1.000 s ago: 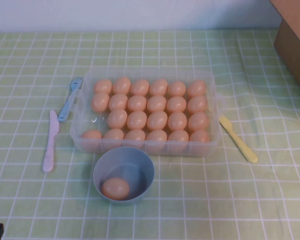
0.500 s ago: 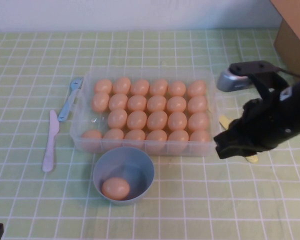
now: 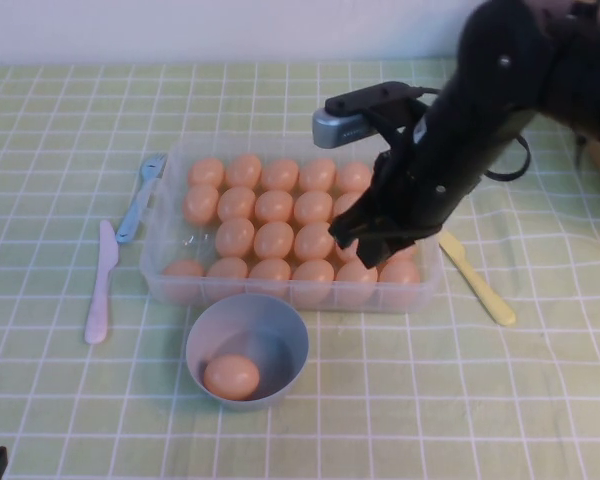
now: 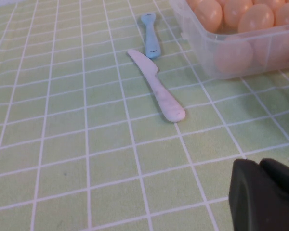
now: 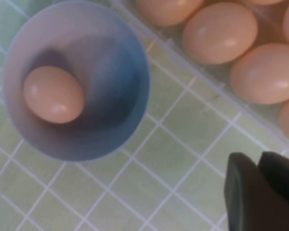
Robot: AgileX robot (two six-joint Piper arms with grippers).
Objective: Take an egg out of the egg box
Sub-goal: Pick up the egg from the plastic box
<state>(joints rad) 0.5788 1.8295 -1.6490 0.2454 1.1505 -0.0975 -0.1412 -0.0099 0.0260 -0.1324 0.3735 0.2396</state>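
Observation:
The clear egg box (image 3: 166, 262) holds several orange-tan eggs (image 3: 274, 240) in rows. My right gripper (image 3: 368, 250) hangs over the box's right end, above the eggs there and hiding some of them. In the right wrist view it (image 5: 259, 160) is shut and holds nothing, with the box's near wall (image 5: 202, 79) and several eggs (image 5: 220, 32) close by. One more egg (image 3: 231, 376) lies in the blue-grey bowl (image 3: 282, 338) in front of the box. My left gripper (image 4: 258, 164) is shut and empty, low over the cloth at the near left corner.
A pink plastic knife (image 3: 101, 283) and a light blue fork (image 3: 140, 197) lie left of the box. A yellow plastic knife (image 3: 477, 279) lies right of it, clear of my right arm. A green checked cloth covers the table.
My right arm has swung in from the right edge, first to beside the box, now over its right end. The left arm, the eggs and the bowl have not moved.

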